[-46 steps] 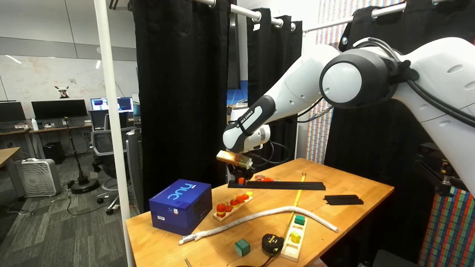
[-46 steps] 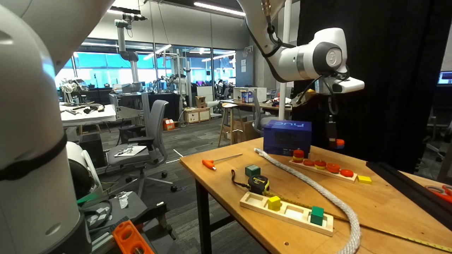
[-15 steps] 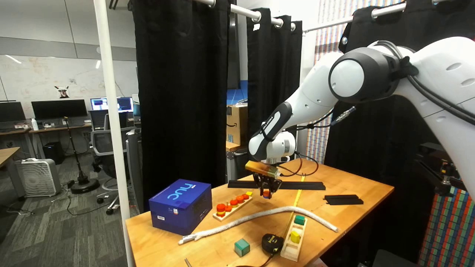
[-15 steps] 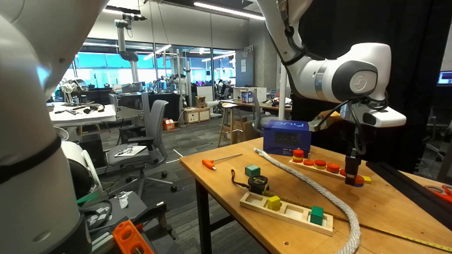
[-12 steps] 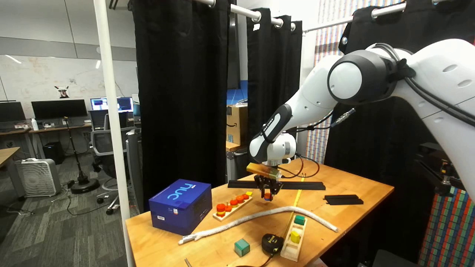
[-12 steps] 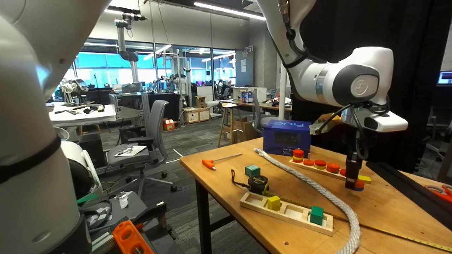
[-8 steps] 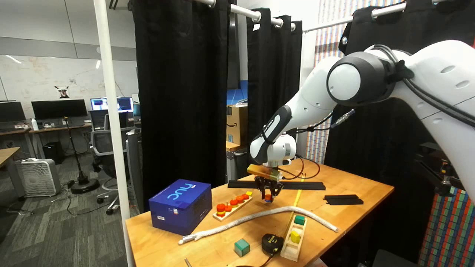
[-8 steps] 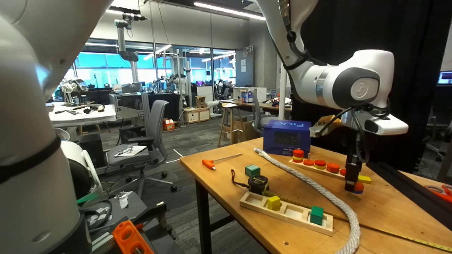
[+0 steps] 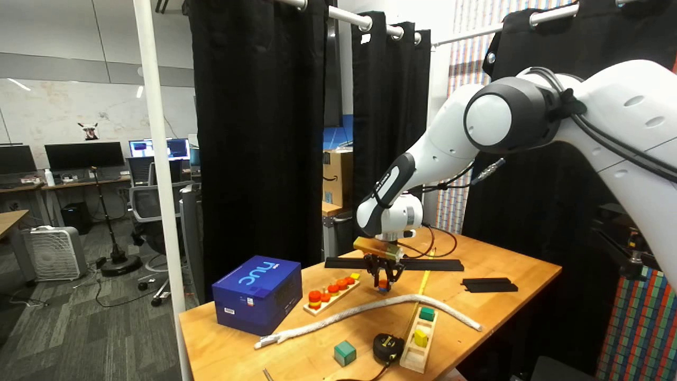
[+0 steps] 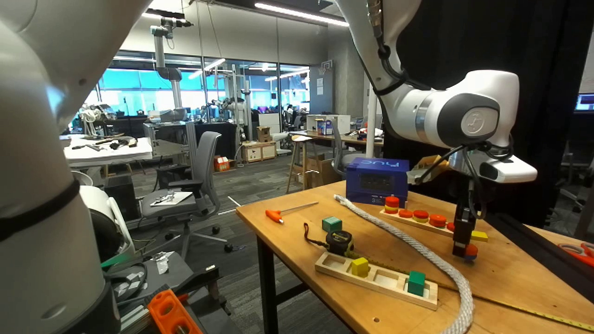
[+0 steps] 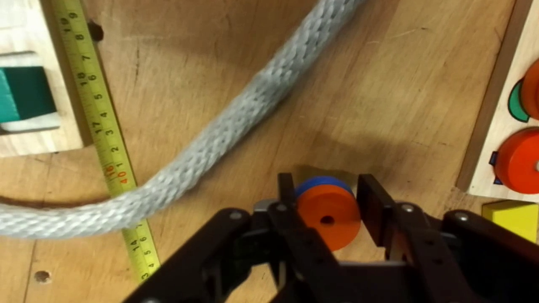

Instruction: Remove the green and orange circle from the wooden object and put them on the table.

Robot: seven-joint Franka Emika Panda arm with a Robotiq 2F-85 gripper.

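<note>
- Here's the gripper (image 11: 325, 191), down low and grasping: its fingertips (image 11: 374, 206) sit against either side of an orange disc (image 11: 337, 210), the rim of a blue disc (image 11: 324, 180) peeking out from under it. They look pinched together as a pair.
- What's just changed? Height! The pair has sunk with the gripper through the last second, and in an exterior view it's all but down on the table (image 10: 519, 273), a shadow tucked right beneath. Touching yet? Can't tell from here.
- For the task, that reads as the put-down: the pair is off the wooden base (image 11: 484, 181), and a release looks due as soon as the table takes the weight. Green was called for, mind; blue is what shows under the orange.
- The landing spot is bare table between the rope (image 11: 252, 101) and the wooden base, apart from both, with a yellow block (image 11: 511, 219) near, just off the base's end.
- Out on the wooden base, orange-red discs (image 11: 520, 160) run in a row up to a taller stack (image 10: 391, 204) near the blue box (image 9: 256, 293). A green mark (image 11: 516, 103) shows partly under a disc there, more like print than a piece. Let go too high, and the held pair could part or roll.
</note>
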